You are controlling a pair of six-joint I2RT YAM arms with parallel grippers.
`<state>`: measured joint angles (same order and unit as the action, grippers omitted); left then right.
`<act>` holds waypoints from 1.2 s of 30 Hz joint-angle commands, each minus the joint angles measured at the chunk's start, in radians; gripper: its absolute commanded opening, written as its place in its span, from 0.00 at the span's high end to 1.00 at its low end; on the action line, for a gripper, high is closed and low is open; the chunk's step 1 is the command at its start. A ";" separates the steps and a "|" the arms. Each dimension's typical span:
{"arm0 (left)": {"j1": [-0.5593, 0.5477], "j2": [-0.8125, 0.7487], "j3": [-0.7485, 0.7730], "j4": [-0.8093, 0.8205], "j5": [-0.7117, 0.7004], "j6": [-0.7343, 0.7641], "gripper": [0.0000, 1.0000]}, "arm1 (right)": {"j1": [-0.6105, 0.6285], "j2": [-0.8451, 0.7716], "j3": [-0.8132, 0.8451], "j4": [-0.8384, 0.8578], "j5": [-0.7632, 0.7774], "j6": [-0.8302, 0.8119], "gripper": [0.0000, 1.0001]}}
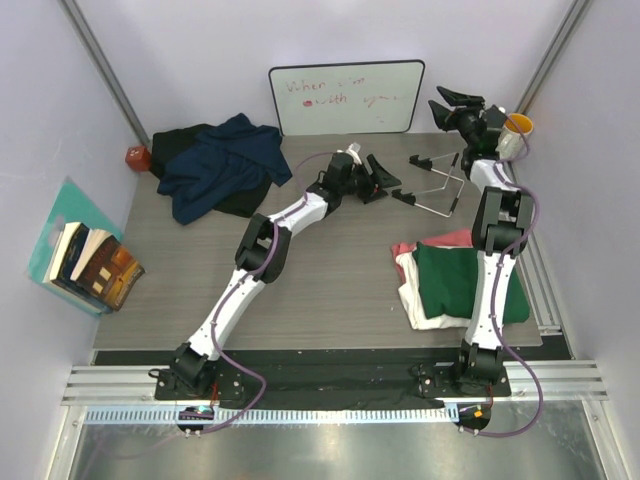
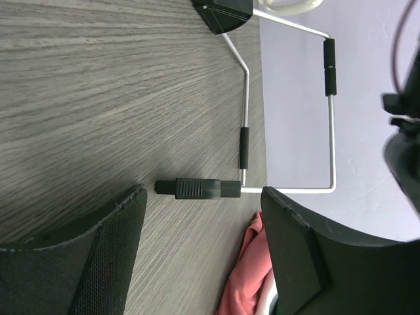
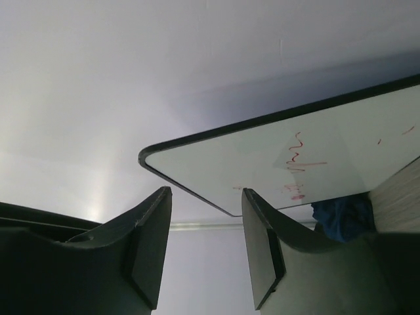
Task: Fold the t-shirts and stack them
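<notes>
Five t-shirts lie on the grey wood-grain surface (image 1: 330,280), in two groups. At the upper left of the top view two are unfolded in a loose heap: the navy blue shirt (image 1: 225,160) is crumpled on top of the black shirt (image 1: 180,140), which shows at the heap's left and lower edges. At the right of the frame three are folded and stacked. The dark green shirt (image 1: 450,280) is on top, the cream-white shirt (image 1: 425,312) sticks out beneath it at the left and lower edges, and the pink-red shirt (image 1: 440,242) peeks out at the stack's upper edge.

The left fingers (image 2: 118,243) are spread wide with nothing between them, low over the middle of the surface near one wire stand (image 1: 435,185). The right fingers (image 3: 147,236) stand apart and empty, raised at the upper right and facing the one whiteboard (image 1: 345,98) with red writing. A few books (image 1: 90,265) lie at the left edge.
</notes>
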<state>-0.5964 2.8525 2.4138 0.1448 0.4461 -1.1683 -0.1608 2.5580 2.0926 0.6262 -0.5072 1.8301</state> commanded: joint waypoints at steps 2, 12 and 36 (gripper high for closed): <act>-0.005 0.010 -0.022 -0.108 -0.023 0.052 0.27 | -0.054 -0.251 -0.132 0.019 -0.050 -0.172 0.48; 0.018 -0.041 -0.067 -0.109 0.000 0.062 0.27 | -0.143 -0.424 -0.287 -0.360 -0.117 -0.458 0.49; 0.095 -0.472 -0.732 -0.013 0.253 0.182 0.26 | -0.209 -0.625 -0.586 -0.793 -0.042 -0.753 0.49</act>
<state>-0.5171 2.4664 1.7729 0.1829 0.6529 -1.0653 -0.3977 1.9789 1.5551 -0.1085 -0.5587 1.1236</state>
